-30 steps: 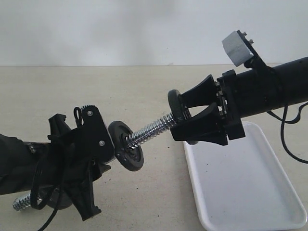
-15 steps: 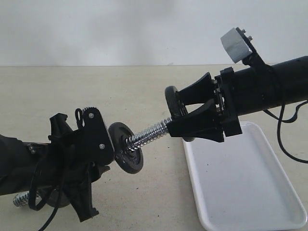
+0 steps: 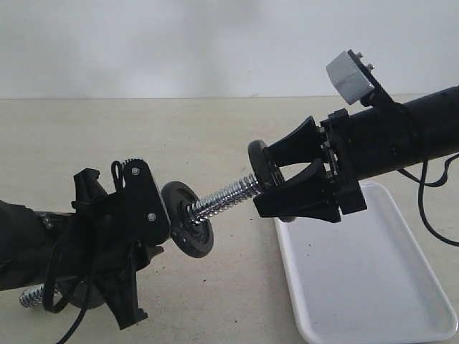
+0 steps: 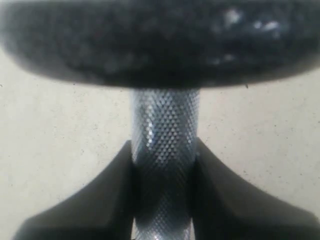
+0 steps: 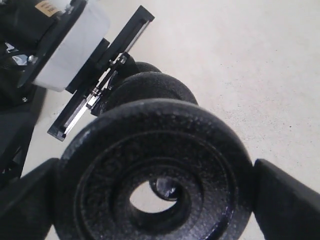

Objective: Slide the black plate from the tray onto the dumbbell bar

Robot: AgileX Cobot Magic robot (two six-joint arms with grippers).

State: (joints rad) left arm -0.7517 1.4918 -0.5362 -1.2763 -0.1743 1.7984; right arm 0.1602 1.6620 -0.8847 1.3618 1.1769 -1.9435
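My right gripper (image 3: 267, 176) is shut on the black plate (image 3: 257, 162), its fingers on the rim at opposite sides, holding it on edge above the table, left of the tray (image 3: 373, 287). The plate meets the threaded end of the dumbbell bar (image 3: 224, 197). In the right wrist view the bar's tip (image 5: 165, 187) shows through the hole of the plate (image 5: 200, 150), off centre, between the right gripper (image 5: 157, 200) fingers. My left gripper (image 4: 164, 167) is shut on the knurled bar (image 4: 164, 125), just behind another black plate (image 3: 188, 229) on the bar.
The white tray lies at the lower right and shows nothing on it. The bar's other threaded end (image 3: 30, 299) pokes out under the left arm (image 3: 72, 244) at the lower left. A grey block (image 3: 349, 76) sits on the right wrist.
The right gripper with the plate nudged left along the bar end, then eased back and a little lower. The left arm and the bar have stayed put.
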